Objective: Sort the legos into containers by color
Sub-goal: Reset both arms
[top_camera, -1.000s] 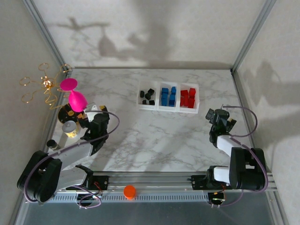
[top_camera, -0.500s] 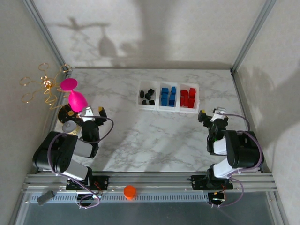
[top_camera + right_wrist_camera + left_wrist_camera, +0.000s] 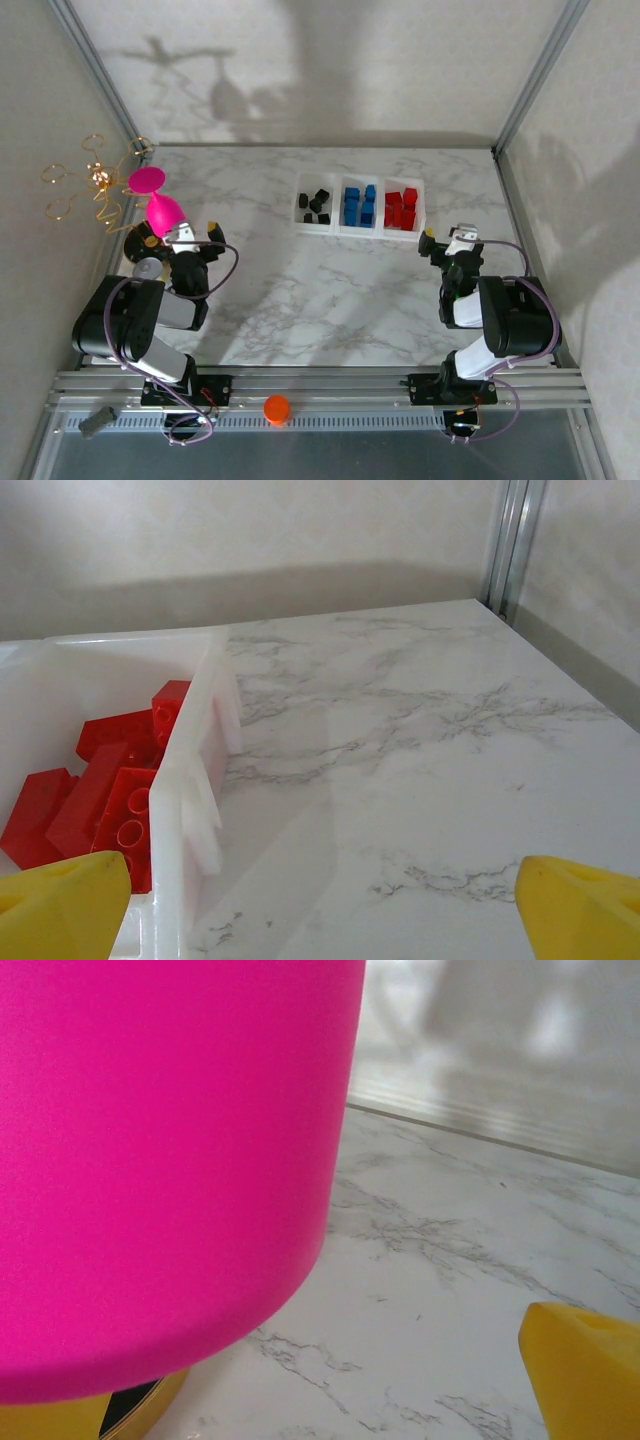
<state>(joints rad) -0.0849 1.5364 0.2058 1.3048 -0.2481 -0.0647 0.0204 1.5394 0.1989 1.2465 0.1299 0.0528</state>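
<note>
Legos (image 3: 360, 206) lie in the trays (image 3: 337, 231) at the far middle of the table (image 3: 300, 300): black in the left tray, blue in the middle one, red in the right one. Every brick we can find is in a tray, so we judge the sorting done and the step in hand to be parking both arms.

The right gripper (image 3: 447, 243) sits just near and to the right of the red tray. Its jaws are spread wide with nothing between them. Its wrist view shows the red legos (image 3: 100, 790) behind the tray's white wall (image 3: 195, 790), close to the left fingertip (image 3: 60, 905).

The left gripper (image 3: 190, 240) sits at the left side of the table, hard beside the pink ornament (image 3: 165, 212). In its wrist view the pink body looms on the left and one yellow fingertip (image 3: 585, 1370) shows at the lower right. These jaws are released, not clenched.

To park well, we would draw the right arm straight toward the near edge and not swing it left, since a brush on that wall could shove the tray. The left arm should back off toward the near edge too, away from the ornament, which looks top-heavy and likely to tip at a nudge.
</note>
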